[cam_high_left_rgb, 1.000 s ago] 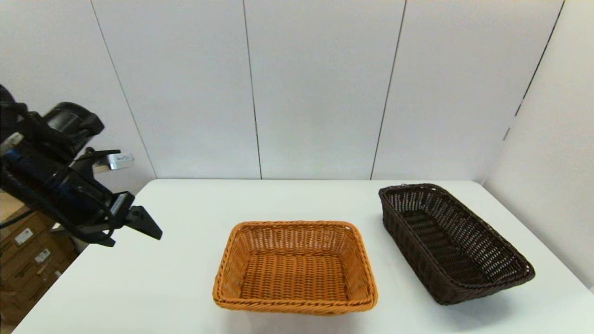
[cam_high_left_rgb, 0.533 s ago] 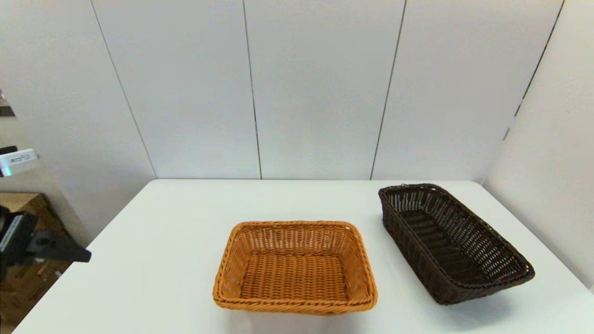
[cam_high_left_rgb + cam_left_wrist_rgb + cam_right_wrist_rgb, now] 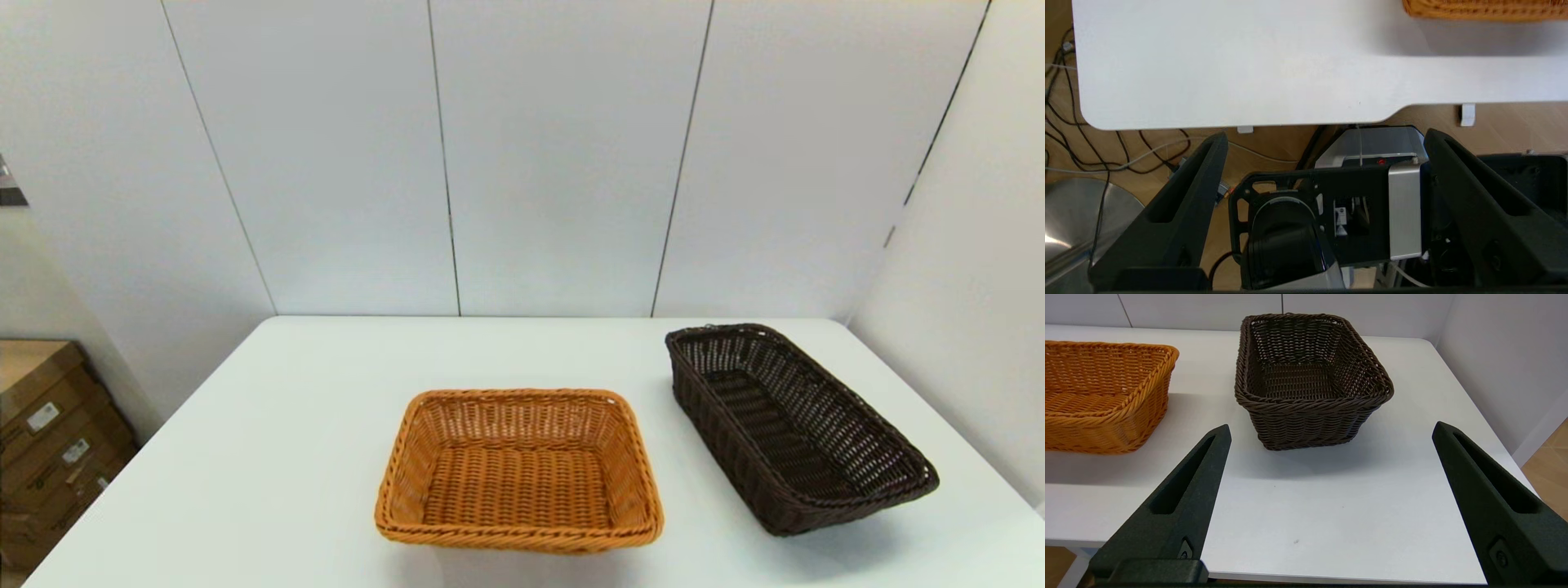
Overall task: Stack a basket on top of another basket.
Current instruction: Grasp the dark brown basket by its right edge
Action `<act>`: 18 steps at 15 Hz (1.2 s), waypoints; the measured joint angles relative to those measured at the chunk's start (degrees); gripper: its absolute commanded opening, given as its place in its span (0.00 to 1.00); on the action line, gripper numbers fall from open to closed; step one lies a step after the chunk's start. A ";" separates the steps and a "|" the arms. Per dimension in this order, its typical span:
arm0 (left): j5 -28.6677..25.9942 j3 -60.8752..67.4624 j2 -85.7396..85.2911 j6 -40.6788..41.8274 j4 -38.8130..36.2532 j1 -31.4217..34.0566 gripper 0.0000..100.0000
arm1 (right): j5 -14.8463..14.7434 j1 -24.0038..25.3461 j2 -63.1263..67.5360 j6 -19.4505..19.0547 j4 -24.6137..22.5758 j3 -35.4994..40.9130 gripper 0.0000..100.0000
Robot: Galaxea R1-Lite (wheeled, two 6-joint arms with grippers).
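Observation:
The dark brown basket (image 3: 796, 429) stands empty at the table's right; it also fills the middle of the right wrist view as the dark brown basket (image 3: 1308, 375). The orange basket (image 3: 519, 469) sits empty near the table's front centre, a little apart from the dark one, and shows as the orange basket (image 3: 1102, 394) and as a sliver of orange basket (image 3: 1484, 8). My right gripper (image 3: 1331, 430) is open near the front edge, short of the dark basket, holding nothing. My left gripper (image 3: 1327, 136) is open, off the table beside its front left corner.
The white table (image 3: 310, 425) is bordered by white wall panels behind and on the right. Cardboard boxes (image 3: 49, 441) stand on the floor left of the table. Cables and part of my own base (image 3: 1331, 212) lie below the left gripper.
The left arm has moved up and left, out of the head view. Both baskets have stayed where they were.

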 measured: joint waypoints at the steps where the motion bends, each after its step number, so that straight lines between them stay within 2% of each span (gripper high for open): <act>1: -0.20 1.57 -2.62 0.67 0.05 -0.34 1.00 | -0.02 0.00 0.00 0.05 -0.02 0.00 1.00; 7: -2.43 8.90 -16.59 1.28 0.48 -5.90 1.00 | -0.02 0.00 0.00 0.06 0.06 0.00 1.00; 12: -2.13 15.93 -28.32 1.52 -2.54 -7.12 1.00 | -0.09 0.00 0.00 0.13 0.06 0.00 1.00; 15: 0.07 19.80 -33.66 0.26 -4.80 -7.67 1.00 | -0.11 0.00 0.00 0.20 0.11 0.00 1.00; 18: 5.25 24.98 -35.76 -0.85 -12.82 -7.97 1.00 | -0.11 0.00 0.00 0.24 0.09 0.00 1.00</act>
